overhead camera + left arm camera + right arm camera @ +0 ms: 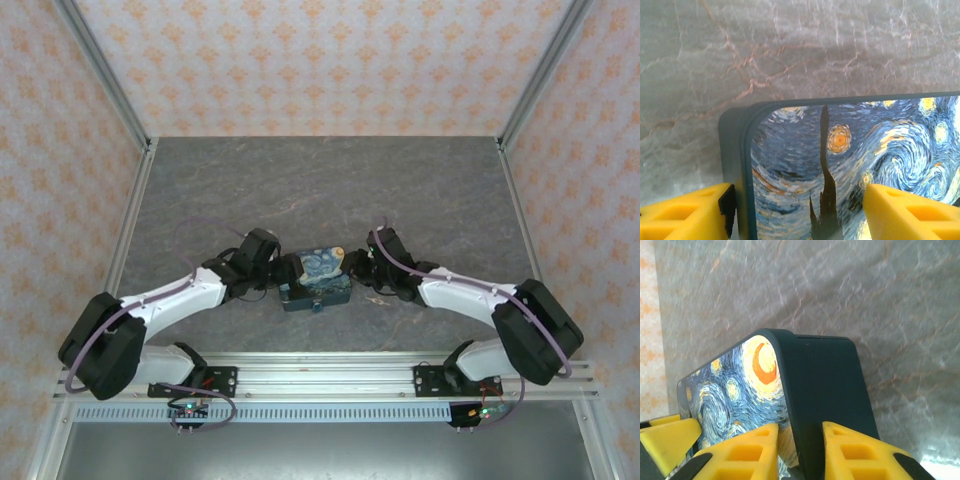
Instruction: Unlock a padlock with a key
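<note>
**Clerk:** Entry one, left gripper (799, 197). Jaws?

**Checker:** Released and standing well apart. One yellow finger (687, 215) has its black pad (728, 207) touching or just beside the dark blue side of the box (790, 150). The other finger (912, 212) lies in front of the printed face, and the box runs on past it. The two are not clamped on opposite sides.

**Clerk:** Entry two, right gripper (800, 432).

**Checker:** Jaws narrow. One finger (740, 455) sits before the printed face, the other (862, 452) before the dark blue side. The box's rounded edge fills the slot between them. I cannot tell whether they pinch it or merely straddle it.

**Clerk:** Entry three, the box itself.

**Checker:** Rectangular box, rounded corners, dark blue sides. The face carries blue swirls, yellow stars, an orange crescent and a dark cypress spire.

**Clerk:** Location?

**Checker:** Top view: near middle of the grey veined table (320, 180), between the two grippers, one at each end. Printed face up, a dark side toward the arm bases. I cannot tell whether it rests flat.
</note>
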Controlling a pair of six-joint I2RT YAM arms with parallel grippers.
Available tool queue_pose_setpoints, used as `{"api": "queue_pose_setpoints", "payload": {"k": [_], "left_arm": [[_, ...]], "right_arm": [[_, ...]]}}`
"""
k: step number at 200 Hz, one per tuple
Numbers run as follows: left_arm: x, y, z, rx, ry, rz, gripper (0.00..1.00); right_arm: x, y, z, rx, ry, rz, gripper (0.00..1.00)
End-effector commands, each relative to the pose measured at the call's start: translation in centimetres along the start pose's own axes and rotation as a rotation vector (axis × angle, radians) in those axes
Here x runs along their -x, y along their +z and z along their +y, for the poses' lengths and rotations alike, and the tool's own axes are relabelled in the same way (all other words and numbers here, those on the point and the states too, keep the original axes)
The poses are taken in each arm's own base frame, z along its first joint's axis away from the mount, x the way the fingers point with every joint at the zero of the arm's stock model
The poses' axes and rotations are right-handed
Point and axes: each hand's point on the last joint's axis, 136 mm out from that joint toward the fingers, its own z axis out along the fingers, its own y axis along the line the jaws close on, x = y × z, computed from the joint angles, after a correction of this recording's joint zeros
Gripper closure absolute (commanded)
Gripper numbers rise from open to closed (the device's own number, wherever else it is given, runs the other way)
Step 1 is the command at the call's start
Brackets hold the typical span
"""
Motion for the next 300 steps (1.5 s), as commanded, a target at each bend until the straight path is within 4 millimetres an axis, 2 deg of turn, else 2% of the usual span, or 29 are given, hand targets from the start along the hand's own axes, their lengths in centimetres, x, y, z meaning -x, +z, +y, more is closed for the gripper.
{"api": "queue_pose_setpoints", "payload": {"k": [1, 23, 50, 89, 102, 121, 127, 149, 176, 201, 227, 241, 300], "left_arm": [[1.5, 1.2, -2.4, -0.044, 0.043, -0.008, 0.33], [3.1, 2.6, -2.7, -0.047, 0.033, -0.007, 0.32], [5.3, 4.0, -2.7, -0.055, 0.004, -0.012, 0.32], [6.6, 4.4, -2.7, -0.053, 0.014, -0.013, 0.28], [6.5, 4.5, -2.4, -0.047, 0.013, -0.01, 0.26], [6.8, 4.4, -1.9, -0.037, 0.011, -0.014, 0.19], [6.9, 4.3, -1.6, -0.032, 0.008, -0.017, 0.17], [8.0, 3.4, -0.3, -0.018, -0.015, -0.042, 0.08], [9.3, 1.4, 1.4, 0.002, -0.031, -0.074, 0.01], [9.7, -0.8, 2.5, 0.013, -0.043, -0.107, 0.0], [9.2, -2.6, 2.1, -0.018, -0.067, -0.124, 0.0], [8.8, -3.3, 1.7, -0.047, -0.091, -0.129, 0.0], [8.1, -4.6, -0.4, -0.113, -0.103, -0.136, 0.0]], "right_arm": [[1.8, 1.0, 0.1, -0.023, 0.029, -0.062, 0.76], [3.6, 1.7, -0.5, -0.038, 0.07, -0.101, 0.76], [5.4, 2.4, -0.3, -0.033, 0.099, -0.129, 0.76], [6.1, 3.7, 0.0, -0.031, 0.111, -0.116, 0.75], [6.1, 3.9, 0.1, -0.026, 0.108, -0.11, 0.68], [6.5, 3.1, 0.2, -0.016, 0.103, -0.122, 0.46], [6.6, 2.6, 0.2, -0.015, 0.1, -0.131, 0.42], [7.0, 0.0, 0.1, -0.029, 0.074, -0.175, 0.37], [5.9, -3.1, -1.6, -0.112, 0.004, -0.174, 0.35], [3.6, -3.9, -4.4, -0.206, -0.066, -0.098, 0.35], [1.7, -3.3, -7.2, -0.284, -0.111, -0.024, 0.37], [1.2, -2.7, -8.0, -0.304, -0.126, 0.009, 0.38], [-1.7, -0.4, -9.3, -0.323, -0.145, 0.153, 0.44]]}}
